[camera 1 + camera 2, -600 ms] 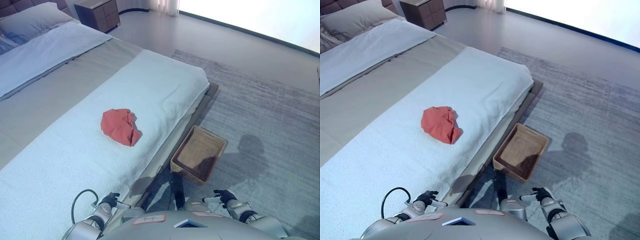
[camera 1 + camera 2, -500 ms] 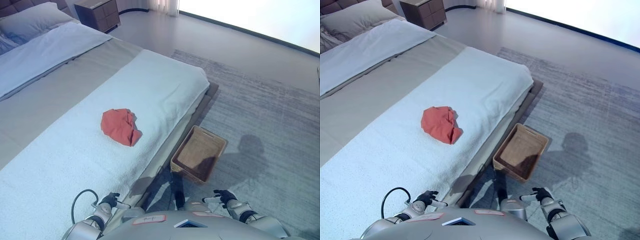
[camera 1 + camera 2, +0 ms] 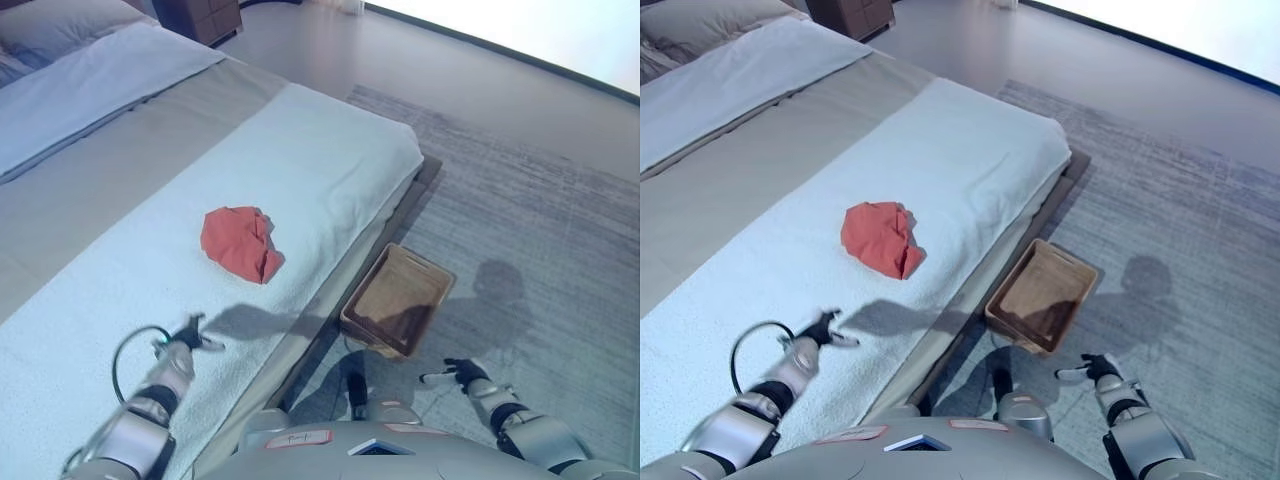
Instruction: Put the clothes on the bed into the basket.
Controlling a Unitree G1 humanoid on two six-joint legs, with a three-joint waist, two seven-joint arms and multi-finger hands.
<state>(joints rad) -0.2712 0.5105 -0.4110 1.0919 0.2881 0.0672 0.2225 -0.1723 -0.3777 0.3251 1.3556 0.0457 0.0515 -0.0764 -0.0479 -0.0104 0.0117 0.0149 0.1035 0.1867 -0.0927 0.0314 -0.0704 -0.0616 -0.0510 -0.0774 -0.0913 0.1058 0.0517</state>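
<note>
Red crumpled cloth (image 3: 240, 243) lies mid-bed, basket (image 3: 398, 314) empty on the floor to its right; left hand (image 3: 184, 335), fingers loosely spread and empty, hovers near it, risking a partial pinch that drops cloth short of basket.

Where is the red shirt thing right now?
The crumpled red cloth lies on the white blanket near the middle of the bed, a little ahead of the robot's left hand. The basket sits on the floor to its right, beside the bed.
</note>
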